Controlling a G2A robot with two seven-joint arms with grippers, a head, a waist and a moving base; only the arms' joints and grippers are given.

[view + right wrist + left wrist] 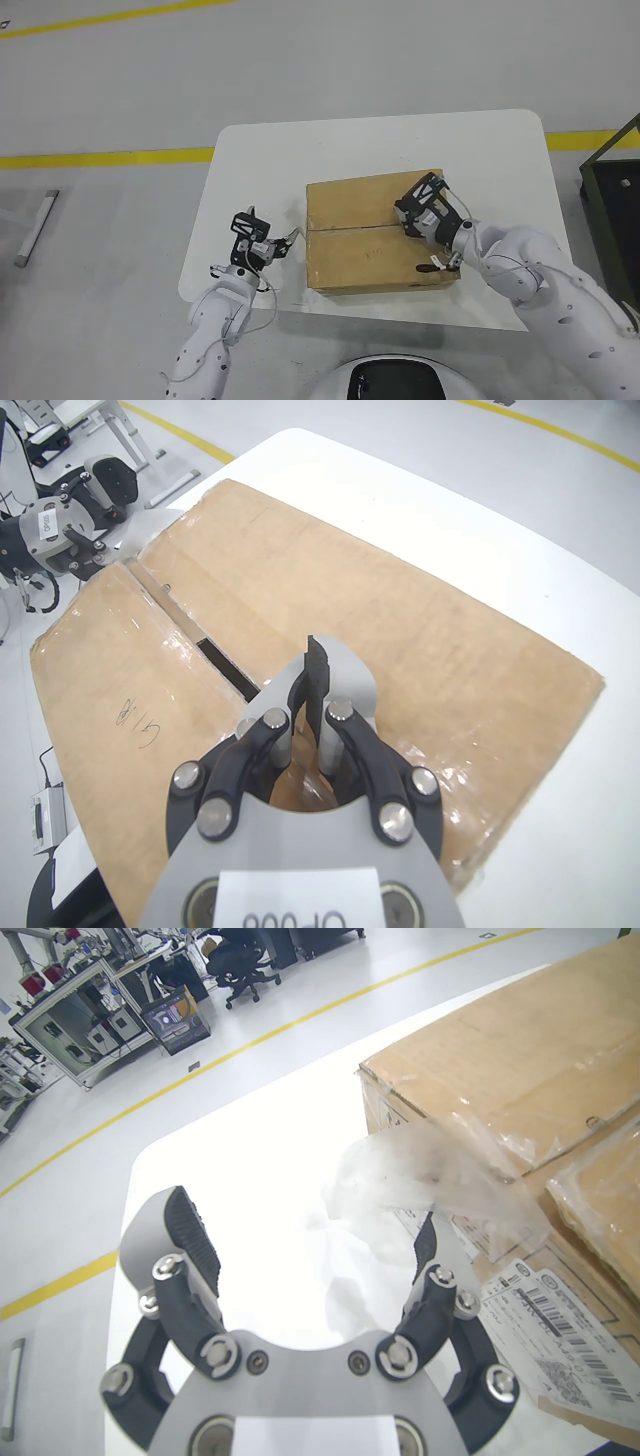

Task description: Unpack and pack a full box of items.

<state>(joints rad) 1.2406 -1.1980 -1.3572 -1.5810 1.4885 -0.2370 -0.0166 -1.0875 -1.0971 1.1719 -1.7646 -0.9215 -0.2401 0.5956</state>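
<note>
The box (pixel 380 232) sits shut on the tabletop (pixel 260 170). Our right pincer (pixel 315 660) is pressed together over its centre seam. Our left pincer (pixel 307 1218) is spread beside the box's end, where loose clear tape (pixel 425 1173) hangs. We judge the cardboard stiff and the tape flimsy and sticky, so we would grip a flap edge at the seam.
</note>
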